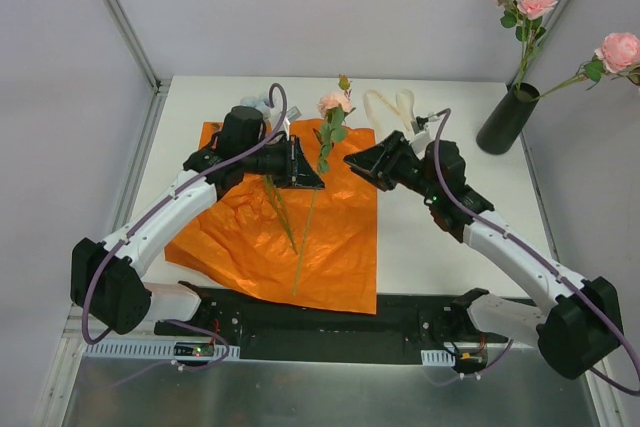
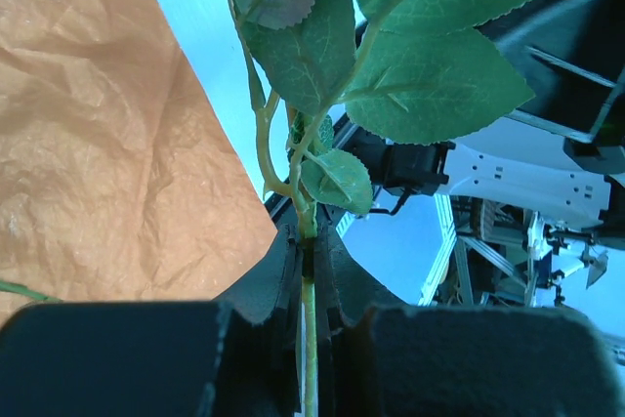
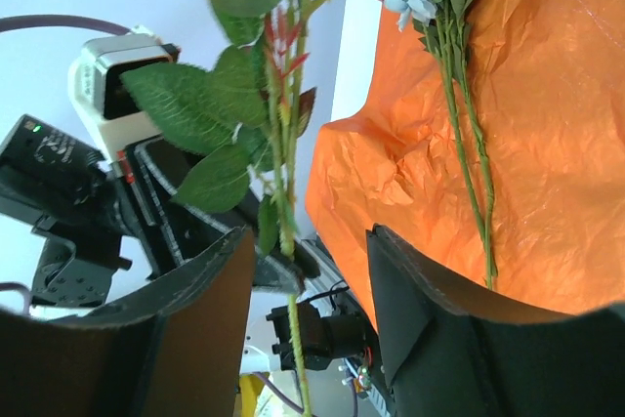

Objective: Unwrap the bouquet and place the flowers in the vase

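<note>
**A:** How do the fingers stand?

**B:** The left fingers (image 2: 275, 312) are clenched on one thin green stem (image 2: 309, 339), on its bare part just under the leaves (image 2: 430, 56). The right fingers (image 3: 195, 319) are released. What seems the same stem passes just ahead of their tips, nearer to one finger, and I see no touch.

**A:** How will this flower handle?

**B:** It is light, I judge, but the stem is thin and bends easily. The pink bloom (image 1: 333, 102) beyond the fingers makes it top-heavy. I would take it on the bare stem, not on leaves or petals, which can slip or crush.

**A:** And further out?

**B:** Beside the right fingers, the other flowers (image 3: 459, 95) lie on the orange paper (image 1: 250, 237). The vase (image 1: 507, 119) stands well apart on the worktop (image 1: 430, 237), behind the right fingers.
</note>
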Robot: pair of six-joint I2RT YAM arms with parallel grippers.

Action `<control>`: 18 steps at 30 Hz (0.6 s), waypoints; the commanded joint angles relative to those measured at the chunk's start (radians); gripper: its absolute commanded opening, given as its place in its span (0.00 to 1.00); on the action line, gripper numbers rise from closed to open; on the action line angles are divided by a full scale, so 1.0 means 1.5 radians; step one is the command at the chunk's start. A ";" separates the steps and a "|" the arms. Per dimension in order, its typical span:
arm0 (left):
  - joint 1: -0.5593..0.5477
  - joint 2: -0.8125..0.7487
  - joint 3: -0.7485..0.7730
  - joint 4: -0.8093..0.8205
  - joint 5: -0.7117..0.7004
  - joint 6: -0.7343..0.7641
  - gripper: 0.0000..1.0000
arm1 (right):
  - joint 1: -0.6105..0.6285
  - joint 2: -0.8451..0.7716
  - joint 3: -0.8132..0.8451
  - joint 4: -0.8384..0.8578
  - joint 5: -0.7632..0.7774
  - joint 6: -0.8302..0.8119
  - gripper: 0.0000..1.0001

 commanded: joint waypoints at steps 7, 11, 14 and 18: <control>-0.013 -0.008 0.022 0.043 0.068 0.018 0.00 | 0.040 0.072 0.034 0.161 0.023 0.020 0.52; -0.015 -0.011 0.016 0.045 0.065 0.014 0.00 | 0.058 0.094 0.037 0.199 0.019 0.021 0.52; -0.017 -0.012 0.009 0.050 0.064 0.010 0.00 | 0.071 0.108 0.043 0.208 0.025 0.022 0.50; -0.018 -0.013 0.003 0.055 0.064 0.006 0.00 | 0.080 0.123 0.045 0.222 0.028 0.028 0.37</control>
